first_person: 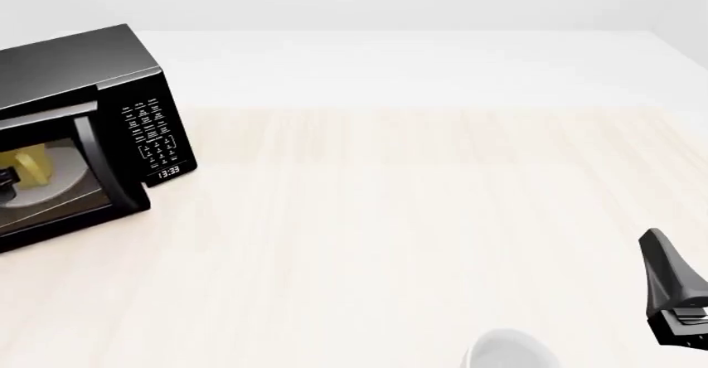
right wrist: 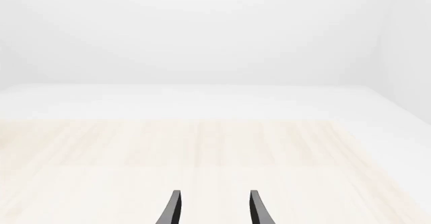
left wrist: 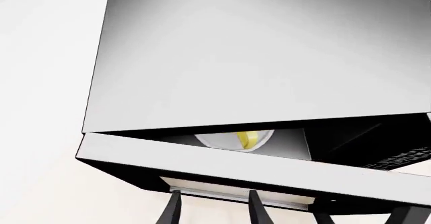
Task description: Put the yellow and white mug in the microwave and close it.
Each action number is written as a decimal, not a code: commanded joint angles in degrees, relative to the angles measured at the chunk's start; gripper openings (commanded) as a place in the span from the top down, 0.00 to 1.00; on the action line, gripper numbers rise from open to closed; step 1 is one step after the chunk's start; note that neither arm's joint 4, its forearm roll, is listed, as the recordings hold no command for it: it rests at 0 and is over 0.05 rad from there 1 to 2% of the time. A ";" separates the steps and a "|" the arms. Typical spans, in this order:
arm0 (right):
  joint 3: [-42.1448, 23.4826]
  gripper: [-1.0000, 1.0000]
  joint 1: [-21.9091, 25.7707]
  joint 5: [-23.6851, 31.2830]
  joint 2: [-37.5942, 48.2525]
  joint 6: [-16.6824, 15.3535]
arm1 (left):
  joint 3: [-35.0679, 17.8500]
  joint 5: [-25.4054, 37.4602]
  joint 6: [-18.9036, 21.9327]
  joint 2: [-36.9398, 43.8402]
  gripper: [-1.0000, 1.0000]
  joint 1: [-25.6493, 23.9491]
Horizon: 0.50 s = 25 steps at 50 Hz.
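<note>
Yellow and white mug (first_person: 30, 167) inside nearly-shut microwave (first_person: 83, 94).

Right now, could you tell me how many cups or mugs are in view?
2. The yellow and white mug sits inside the microwave at the table's left. A white cup shows partly at the near edge, cut off by the frame. Others may be hidden.

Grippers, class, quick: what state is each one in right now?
Left gripper: open, holding nothing, fingers against the microwave door.
Right gripper: open, empty.

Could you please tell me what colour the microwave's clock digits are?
White, reading 13:33 on the black microwave; clearest in the front view.
</note>
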 commanded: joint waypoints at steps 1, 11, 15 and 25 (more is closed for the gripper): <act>0.05 0.00 0.01 0.02 -0.09 0.00 | -1.88 0.27 -1.10 0.86 0.00 -0.74; 0.05 0.00 -0.01 0.02 -0.09 0.00 | -3.20 -0.46 -0.54 2.27 0.00 -0.66; 0.05 0.00 0.01 0.03 -0.10 0.01 | -3.76 -0.42 -0.58 3.13 0.00 -0.47; 0.05 0.00 0.01 0.03 -0.10 0.00 | -5.54 -0.10 -1.41 5.59 0.00 0.84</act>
